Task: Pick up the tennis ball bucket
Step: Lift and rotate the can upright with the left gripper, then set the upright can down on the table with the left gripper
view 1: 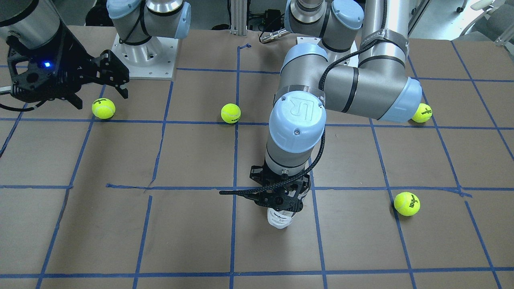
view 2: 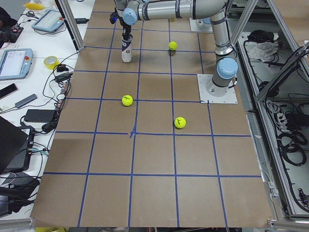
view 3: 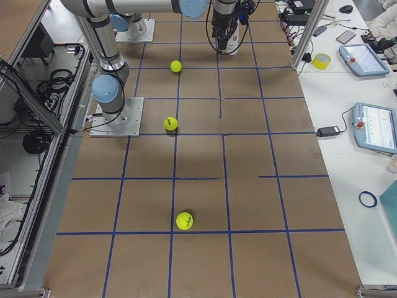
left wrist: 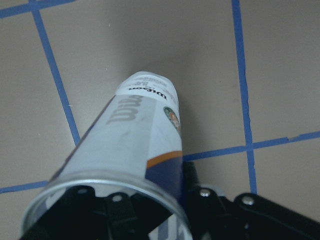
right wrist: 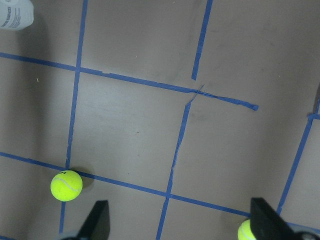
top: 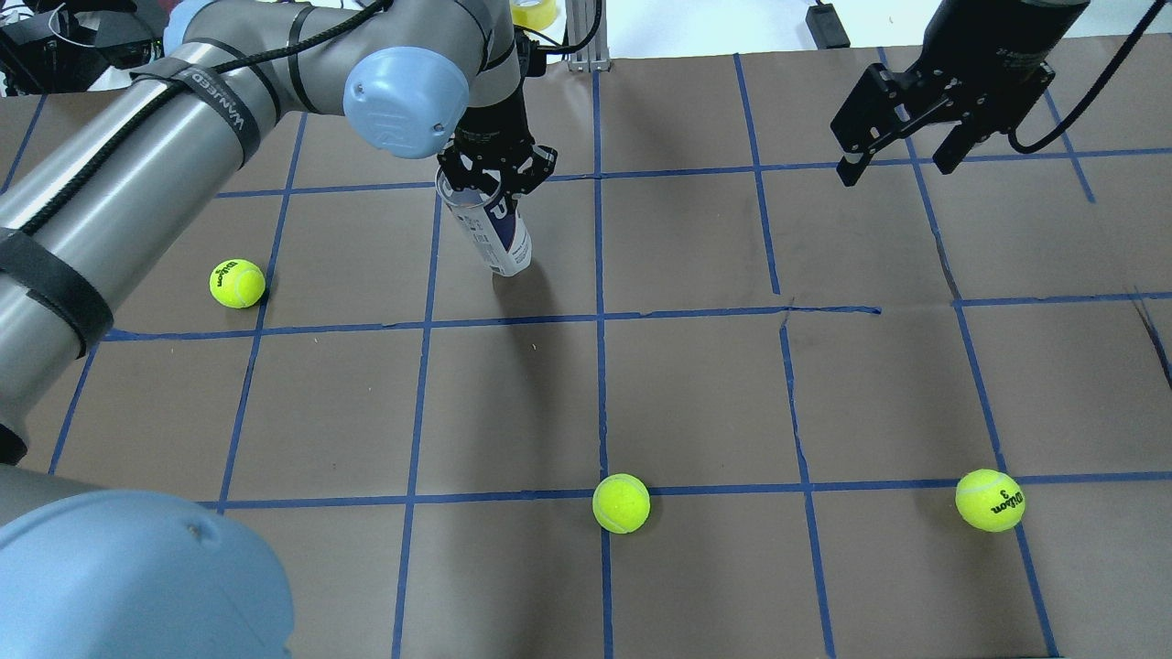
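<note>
The tennis ball bucket (top: 490,229) is a clear tube with a white and navy Wilson label and a metal rim. It hangs roughly upright from my left gripper (top: 494,178), which is shut on its top rim. It also shows in the front view (view 1: 281,218) and the left wrist view (left wrist: 135,150). Its base is at or just above the paper; I cannot tell which. My right gripper (top: 902,151) is open and empty, held high at the far right, well away from the tube. In the right wrist view its fingers (right wrist: 95,222) are spread wide.
Several yellow-green tennis balls lie on the brown paper with its blue tape grid: one left of the tube (top: 237,283), one at the near middle (top: 621,502), one at the near right (top: 990,500). A fourth ball (view 1: 406,203) shows in the front view.
</note>
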`<state>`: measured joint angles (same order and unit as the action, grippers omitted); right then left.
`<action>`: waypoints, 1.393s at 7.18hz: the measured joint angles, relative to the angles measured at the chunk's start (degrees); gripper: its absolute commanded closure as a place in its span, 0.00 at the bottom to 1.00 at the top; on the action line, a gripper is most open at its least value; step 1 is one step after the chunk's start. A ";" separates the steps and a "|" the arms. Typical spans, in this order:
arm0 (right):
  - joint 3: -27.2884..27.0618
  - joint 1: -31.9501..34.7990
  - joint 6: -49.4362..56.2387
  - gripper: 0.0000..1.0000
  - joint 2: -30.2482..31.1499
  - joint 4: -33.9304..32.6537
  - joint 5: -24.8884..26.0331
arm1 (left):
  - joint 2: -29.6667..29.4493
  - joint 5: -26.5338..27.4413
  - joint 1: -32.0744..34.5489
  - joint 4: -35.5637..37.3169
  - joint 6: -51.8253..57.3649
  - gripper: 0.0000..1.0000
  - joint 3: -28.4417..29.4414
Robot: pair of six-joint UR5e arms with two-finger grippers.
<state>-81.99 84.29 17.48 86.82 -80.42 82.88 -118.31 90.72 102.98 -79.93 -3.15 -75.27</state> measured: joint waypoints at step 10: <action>-0.01 0.00 0.10 0.00 -0.33 -0.06 0.00 | 2.87 -0.27 0.91 0.69 -0.28 0.00 0.21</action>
<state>-82.00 84.29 17.58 86.48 -80.48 82.88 -115.44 90.45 103.90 -79.24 -3.43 -75.06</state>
